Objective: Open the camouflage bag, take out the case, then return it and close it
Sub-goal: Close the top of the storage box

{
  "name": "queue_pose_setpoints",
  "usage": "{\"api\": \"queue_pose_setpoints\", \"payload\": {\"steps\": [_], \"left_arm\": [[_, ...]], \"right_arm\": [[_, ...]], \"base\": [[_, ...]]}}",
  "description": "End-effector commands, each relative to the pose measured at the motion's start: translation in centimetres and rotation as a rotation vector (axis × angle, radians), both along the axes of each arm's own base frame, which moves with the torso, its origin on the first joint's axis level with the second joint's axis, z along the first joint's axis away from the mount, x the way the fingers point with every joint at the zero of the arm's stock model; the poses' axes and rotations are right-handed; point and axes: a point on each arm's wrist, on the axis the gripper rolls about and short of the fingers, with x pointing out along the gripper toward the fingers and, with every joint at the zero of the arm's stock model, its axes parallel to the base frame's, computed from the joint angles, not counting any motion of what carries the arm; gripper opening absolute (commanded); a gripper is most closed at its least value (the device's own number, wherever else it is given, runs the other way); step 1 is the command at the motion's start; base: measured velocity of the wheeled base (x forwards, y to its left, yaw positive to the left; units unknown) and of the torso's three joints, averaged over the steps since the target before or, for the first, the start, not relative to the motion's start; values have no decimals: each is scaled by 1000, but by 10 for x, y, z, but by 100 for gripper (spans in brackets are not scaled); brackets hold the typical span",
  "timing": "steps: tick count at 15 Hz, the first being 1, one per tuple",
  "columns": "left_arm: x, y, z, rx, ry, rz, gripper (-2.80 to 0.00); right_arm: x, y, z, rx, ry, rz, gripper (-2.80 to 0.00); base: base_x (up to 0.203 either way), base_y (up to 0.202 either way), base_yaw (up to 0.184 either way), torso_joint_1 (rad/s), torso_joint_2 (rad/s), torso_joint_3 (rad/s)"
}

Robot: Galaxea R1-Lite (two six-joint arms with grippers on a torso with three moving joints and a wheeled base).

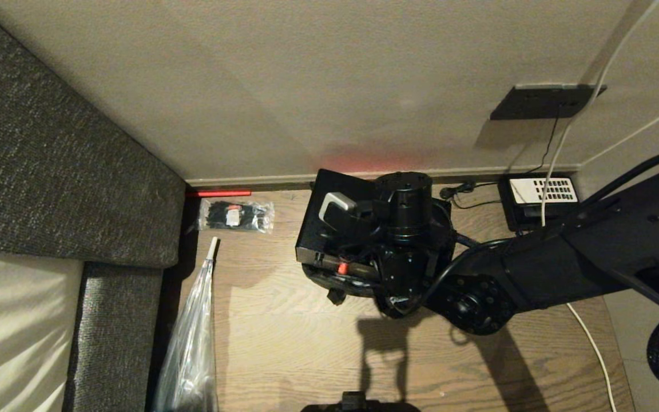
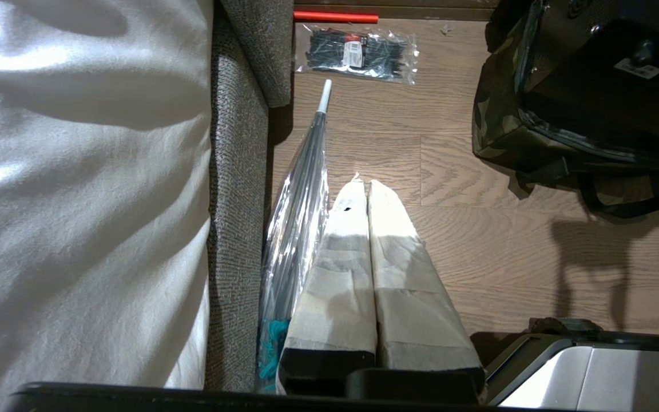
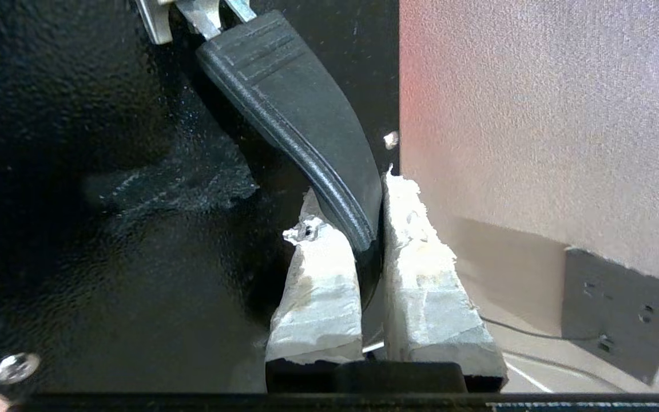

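Note:
The camouflage bag sits on the wooden floor by the wall, its black strap trailing toward me. The case, a flat black box with a speckled face, stands at the bag's open top, tilted toward the wall. My right gripper is shut on the case's curved black handle, one taped fingertip on each side of it. In the head view my right wrist covers most of the bag. I cannot tell whether the case's lower edge is inside the bag. My left gripper hangs shut and empty over the floor, left of the bag.
A grey sofa with a pale cushion fills the left. Beside it lie a long clear-wrapped bundle, a packet of black ties and a red stick. A black telephone, cables and a wall socket plate are at the right.

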Motion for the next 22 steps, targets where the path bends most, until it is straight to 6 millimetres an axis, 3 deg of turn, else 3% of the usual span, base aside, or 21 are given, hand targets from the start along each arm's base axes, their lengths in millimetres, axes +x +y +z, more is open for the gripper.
{"api": "queue_pose_setpoints", "payload": {"steps": [1, 6, 22], "left_arm": [[0, 0, -1, 0, 3, 0, -280], [0, 0, -1, 0, 3, 0, -280], [0, 0, -1, 0, 3, 0, -280]], "right_arm": [[5, -7, 0, -8, -2, -11, -280], [12, -19, 2, -17, 1, -9, -280], [27, -12, -51, -42, 41, 47, -280]], "base": [[0, 0, 0, 0, 0, 0], [0, 0, 0, 0, 0, 0], [0, 0, 0, 0, 0, 0]]}}
